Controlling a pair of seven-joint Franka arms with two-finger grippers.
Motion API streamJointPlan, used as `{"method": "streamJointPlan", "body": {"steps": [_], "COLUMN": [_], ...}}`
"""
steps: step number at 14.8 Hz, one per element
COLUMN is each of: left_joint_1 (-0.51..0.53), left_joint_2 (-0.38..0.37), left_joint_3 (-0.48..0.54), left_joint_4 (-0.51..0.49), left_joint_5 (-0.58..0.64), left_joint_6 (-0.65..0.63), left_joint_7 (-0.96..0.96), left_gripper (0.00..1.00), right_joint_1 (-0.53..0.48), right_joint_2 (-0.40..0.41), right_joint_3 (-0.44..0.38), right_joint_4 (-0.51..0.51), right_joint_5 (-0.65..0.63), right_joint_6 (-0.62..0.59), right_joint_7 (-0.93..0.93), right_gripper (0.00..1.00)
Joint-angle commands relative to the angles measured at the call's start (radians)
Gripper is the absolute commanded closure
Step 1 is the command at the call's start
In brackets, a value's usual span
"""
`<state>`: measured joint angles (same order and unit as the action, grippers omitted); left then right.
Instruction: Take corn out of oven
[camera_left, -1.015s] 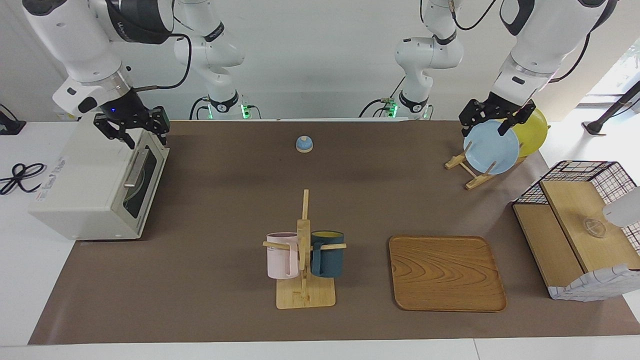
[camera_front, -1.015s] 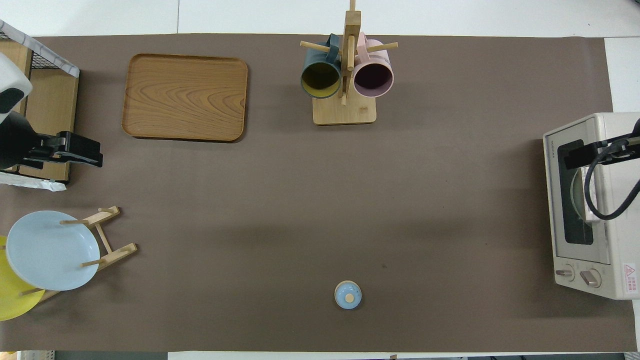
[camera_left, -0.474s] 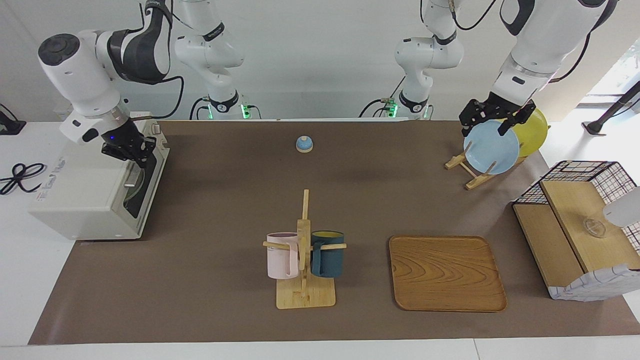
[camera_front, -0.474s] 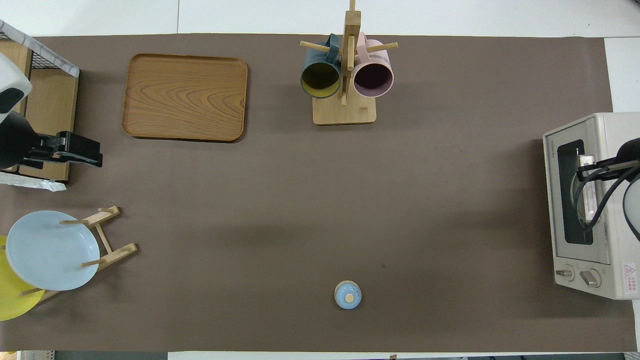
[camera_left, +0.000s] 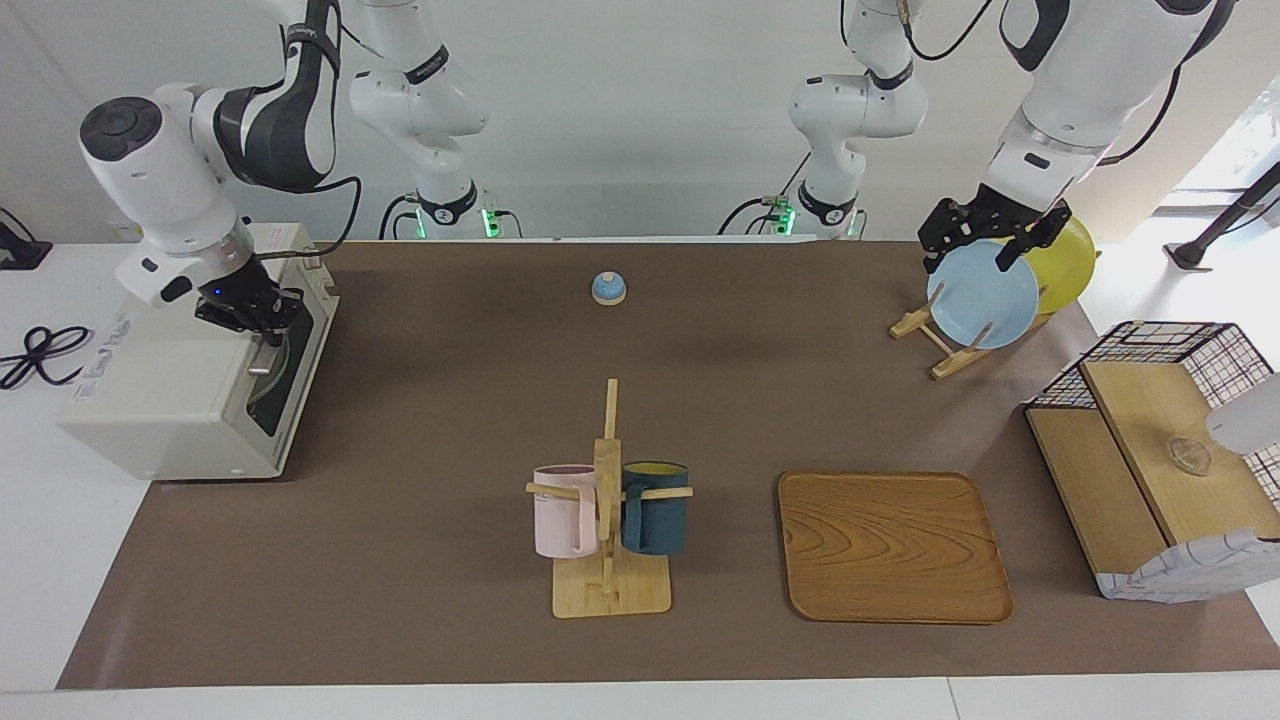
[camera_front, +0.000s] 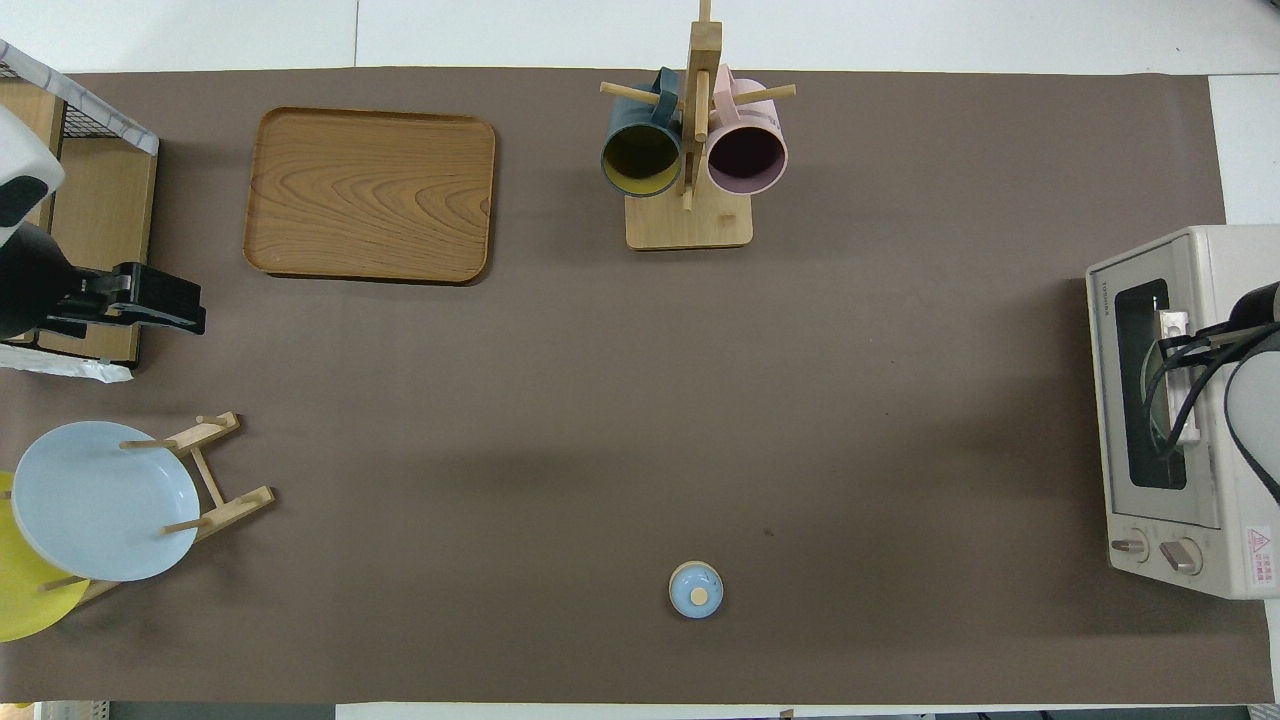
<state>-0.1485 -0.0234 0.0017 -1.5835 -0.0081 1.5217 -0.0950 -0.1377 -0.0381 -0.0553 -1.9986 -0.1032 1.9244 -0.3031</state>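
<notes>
Corn isn't visible in either view; can't tell where it lies. Oven (camera_left: 175, 400), cream-white, sits at the right arm's end of the table w/ its dark glass door (camera_front: 1148, 385) shut & upright, facing the table's middle. Through the glass only a pale round shape shows, not clear enough to name. Two knobs (camera_front: 1158, 550) sit on the oven's front at the end nearer the robots.

Right gripper (camera_left: 262, 322) is down at the door's top edge, fingertips pinched together on the metal bar handle (camera_left: 265, 350). Its cable loops over the oven top in the overhead view.

Left gripper (camera_left: 985, 245) hangs near the basket box, jaws spread wide, holding nothing; that arm waits. Blue plate (camera_left: 983, 295) & yellow plate (camera_left: 1065, 262) stand upright in the rack, toward the left arm's end.

Wire-and-wood basket box (camera_left: 1150, 455) stands at the left arm's end, farther from the robots than the rack. Wooden tray (camera_left: 893, 545) lies flat beside it, bare. Mug tree (camera_left: 607, 520) near mid-table carries a pink mug (camera_left: 563, 510) & a dark blue mug (camera_left: 655, 507), one each side of the post. Small blue lidded pot (camera_left: 608, 288) sits alone close to the robots, well apart from the rest.
</notes>
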Motion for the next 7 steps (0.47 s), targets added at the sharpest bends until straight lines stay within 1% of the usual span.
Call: {"method": "streamJointPlan", "body": {"steps": [1,7], "left_joint_1": [0.013,0.013], "left_joint_2": [-0.026,-0.026], "left_joint_3": [-0.003,-0.003], "left_joint_4": [-0.027,-0.027], "left_joint_5": [-0.015,-0.015], "left_joint_6": [-0.003,-0.005], "left_joint_7": [0.009,0.009], "left_gripper": [0.0,0.0], "right_joint_1": [-0.017,-0.005], "right_joint_2": [-0.003,-0.003], "right_joint_3": [0.005,0.008], "right_joint_4": [-0.022,-0.034], "right_joint_5": [-0.019,-0.013], "right_joint_6": [0.021,0.022], "right_joint_7": [0.004,0.005], "right_gripper": [1.0,1.0]}}
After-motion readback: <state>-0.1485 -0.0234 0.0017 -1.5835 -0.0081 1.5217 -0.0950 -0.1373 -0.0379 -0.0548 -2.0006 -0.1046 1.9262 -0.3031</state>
